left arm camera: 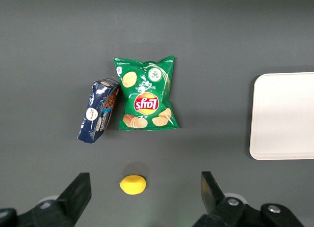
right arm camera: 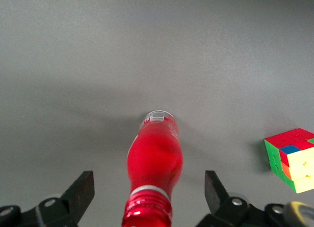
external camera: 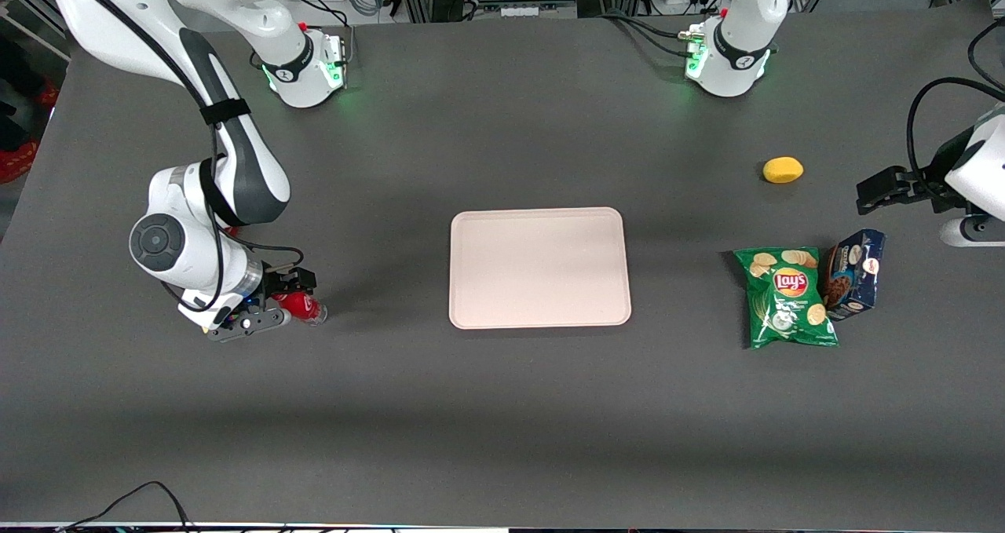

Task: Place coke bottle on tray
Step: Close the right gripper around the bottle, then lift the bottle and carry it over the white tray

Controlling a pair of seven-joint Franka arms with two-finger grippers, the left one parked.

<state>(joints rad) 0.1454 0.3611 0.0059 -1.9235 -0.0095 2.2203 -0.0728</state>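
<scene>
Coke bottle (right arm camera: 154,170) standing between wide gripper (right arm camera: 149,190) fingers, colour cube (right arm camera: 293,158) wrist-view only, tray (external camera: 539,267) apart

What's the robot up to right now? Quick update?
Gripper open, astride standing coke bottle. Bottle on table, not yet gripped. Tray bare; nothing in between.

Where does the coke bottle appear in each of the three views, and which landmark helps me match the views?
Front view: the coke bottle stands on the table under the gripper, toward the working arm's end.
Right wrist view: the bottle stands between the open fingers.
Left wrist view: not in it.
Shared landmark: the tray, in the front and left wrist views.
</scene>
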